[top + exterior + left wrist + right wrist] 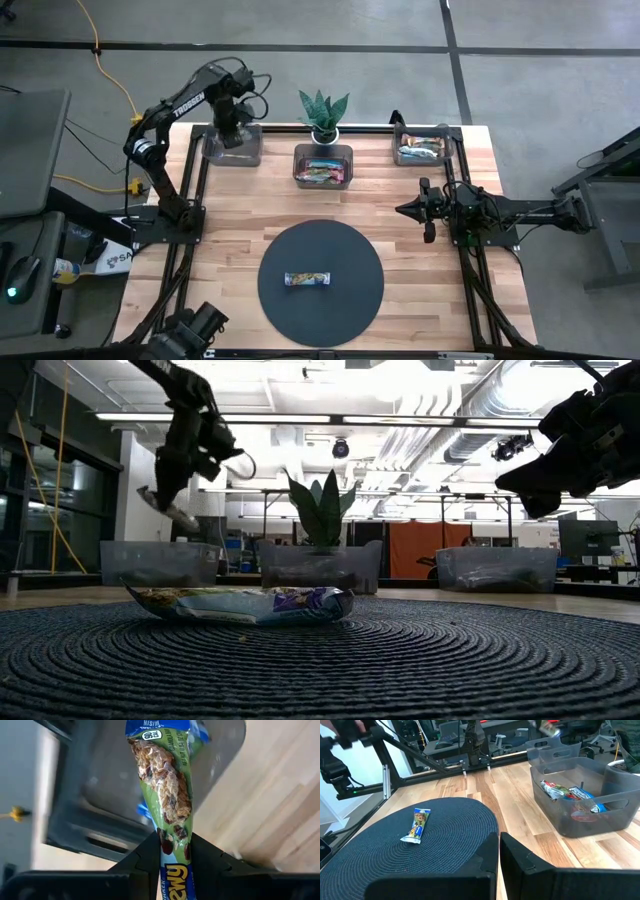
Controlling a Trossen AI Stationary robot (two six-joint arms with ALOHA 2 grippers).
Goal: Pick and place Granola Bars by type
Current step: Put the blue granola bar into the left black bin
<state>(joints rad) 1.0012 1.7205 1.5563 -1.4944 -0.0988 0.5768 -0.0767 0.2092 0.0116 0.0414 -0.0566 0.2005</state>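
Observation:
My left gripper (173,842) hangs over the clear grey left bin (232,148) at the table's far left, shut on a green-and-blue granola bar (165,780). In the low view that bar (168,508) slants below the gripper (178,472), above the bin (160,563). Another granola bar (307,279) lies flat on the round dark mat (320,310). More bars lie in the middle bin (323,172) and the right bin (421,150). My right gripper (499,851) is shut on nothing and waits at the table's right side (412,210). My left gripper pinches the bar's wrapper (172,851) between its two fingers, closer to one end than to the middle. The fingers point down and lie across the bar. The longer part hangs below them, slanted, clear of the bin.
A potted plant (323,115) stands behind the middle bin. The dark frame rails (190,190) run along the left and right sides of the wooden table. Bare wood (250,200) lies between the bins and the mat.

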